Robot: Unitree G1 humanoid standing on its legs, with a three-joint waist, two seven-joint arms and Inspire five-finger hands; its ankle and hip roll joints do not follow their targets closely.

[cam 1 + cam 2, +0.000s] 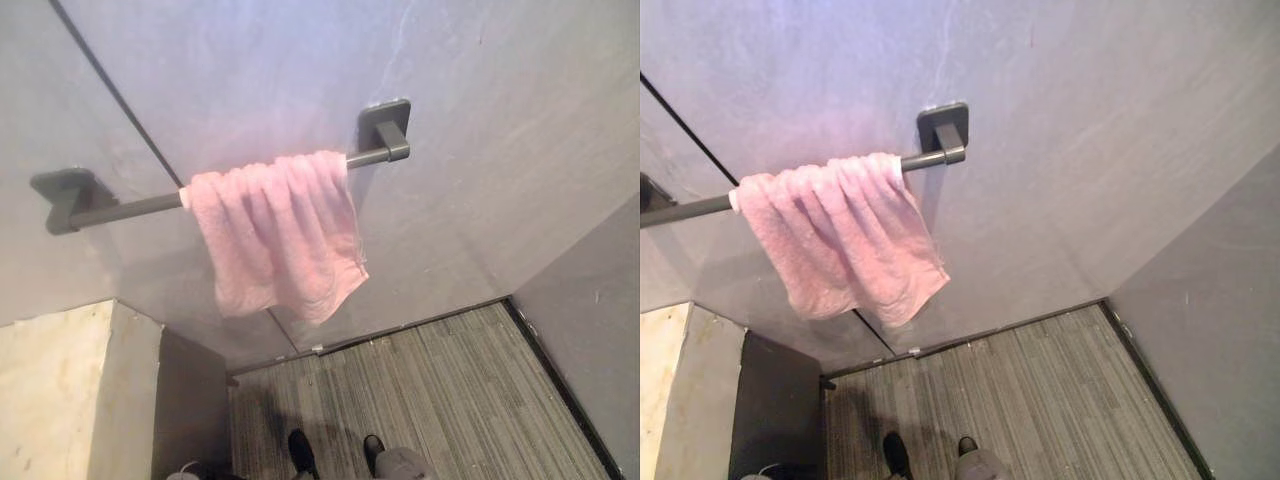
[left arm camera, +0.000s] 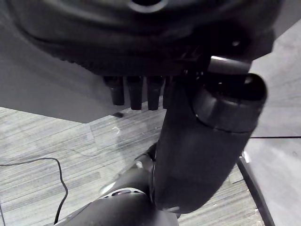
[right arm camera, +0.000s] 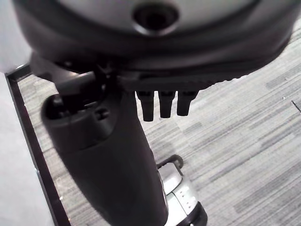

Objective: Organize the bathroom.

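- Pink towel (image 1: 275,235) hangs draped over a dark grey towel bar (image 1: 130,208), bunched toward the bar's right end, with its lower corner drooping to the right.
- That bar is fixed to a pale grey wall (image 1: 470,120) by two square mounts; the right mount (image 1: 386,127) sits just beside the towel's upper edge, the left mount (image 1: 62,190) well apart from it.
- Below the bar, a beige-topped counter (image 1: 50,390) with a dark side stands at the left, next to a grey striped floor (image 1: 450,390).
- Left hand (image 2: 136,89) shows in its wrist view, hanging above the striped floor, its fingers (image 2: 134,92) straight in a row and its thumb (image 2: 207,141) standing out beside them; it holds nothing.
- Right hand (image 3: 160,101) shows in its wrist view, likewise over the floor, fingers (image 3: 164,103) straight and relaxed, thumb (image 3: 108,160) apart from them, touching nothing.
- Both hands are well apart from the towel.
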